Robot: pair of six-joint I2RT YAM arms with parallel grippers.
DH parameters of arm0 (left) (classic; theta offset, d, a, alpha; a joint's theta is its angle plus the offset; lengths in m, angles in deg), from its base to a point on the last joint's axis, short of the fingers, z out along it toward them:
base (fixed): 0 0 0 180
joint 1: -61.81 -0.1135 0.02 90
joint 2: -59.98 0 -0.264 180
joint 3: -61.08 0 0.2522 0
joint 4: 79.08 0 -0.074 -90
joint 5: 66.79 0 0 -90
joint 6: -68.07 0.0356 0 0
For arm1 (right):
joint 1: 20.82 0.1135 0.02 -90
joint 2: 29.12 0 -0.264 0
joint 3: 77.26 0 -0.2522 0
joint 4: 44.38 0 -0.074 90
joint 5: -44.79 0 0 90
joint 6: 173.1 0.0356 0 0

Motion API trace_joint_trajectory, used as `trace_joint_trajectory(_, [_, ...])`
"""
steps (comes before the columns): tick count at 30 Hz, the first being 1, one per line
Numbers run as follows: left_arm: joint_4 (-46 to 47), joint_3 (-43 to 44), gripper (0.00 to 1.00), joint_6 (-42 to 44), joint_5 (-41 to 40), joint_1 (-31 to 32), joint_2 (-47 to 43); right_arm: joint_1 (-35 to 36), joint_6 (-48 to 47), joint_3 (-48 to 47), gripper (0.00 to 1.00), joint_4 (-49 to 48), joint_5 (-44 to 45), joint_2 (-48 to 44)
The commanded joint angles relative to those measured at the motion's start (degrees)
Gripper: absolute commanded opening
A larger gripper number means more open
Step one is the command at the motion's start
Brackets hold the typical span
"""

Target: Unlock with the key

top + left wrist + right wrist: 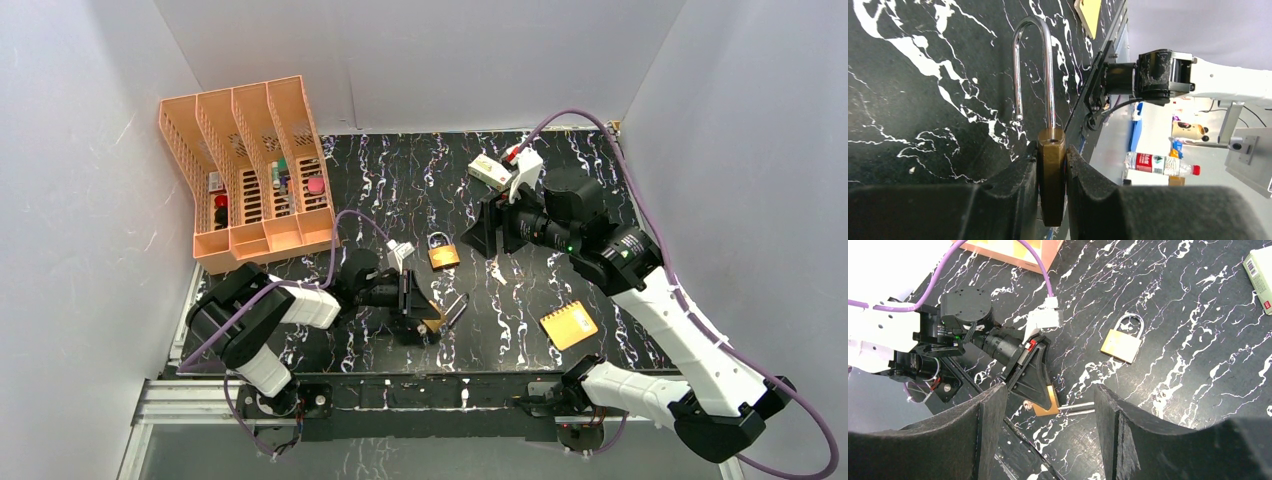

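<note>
**Left hand pinches brass padlock; right hand spread, empty**

The left hand (1051, 192) is pressed onto the body of a brass padlock (1051, 150). Its steel shackle (1034, 60) stands open, the short leg free of the body. The right hand (1050, 430) hangs spread wide above the black marbled counter (400, 170), holding nothing. A tiny silver bit at the gripped lock's base looks like the key (1027, 404), though it is too small to be sure. A second padlock (1120, 344) lies near, apart.

An orange four-slot file organizer (290, 88) holding small items stands at the far left of a black, white-veined tabletop (400, 180). A brass padlock (443, 254) lies flat mid-table, a white carton (489, 171) beyond it, and a yellow notepad (568, 325) toward the near right.
</note>
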Motion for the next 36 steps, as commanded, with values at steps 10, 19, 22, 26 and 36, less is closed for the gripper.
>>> trace_joint_trajectory(10, [-19.2,5.1,0.00,15.7,-13.1,-0.2,-2.6,0.0,-0.7,0.6,0.73,-3.0,1.4,-1.4])
trace_joint_trajectory(19, [-26.4,4.0,0.00,18.3,-23.2,-0.9,-8.6,0.0,-1.0,2.3,0.73,-3.7,1.7,-1.7])
trace_joint_trajectory(22, [-27.8,2.6,0.00,17.5,-26.1,-2.9,-10.9,0.0,-1.3,2.6,0.73,-3.7,2.2,-1.8])
trace_joint_trajectory(26, [-29.7,0.9,0.00,14.5,-30.3,-6.9,-13.5,0.0,-1.5,3.1,0.73,-3.7,2.7,-2.0])
trace_joint_trajectory(36, [-33.9,4.1,0.25,12.3,-36.9,-11.9,-13.9,0.0,-1.2,5.7,0.74,-4.0,2.9,-2.9])
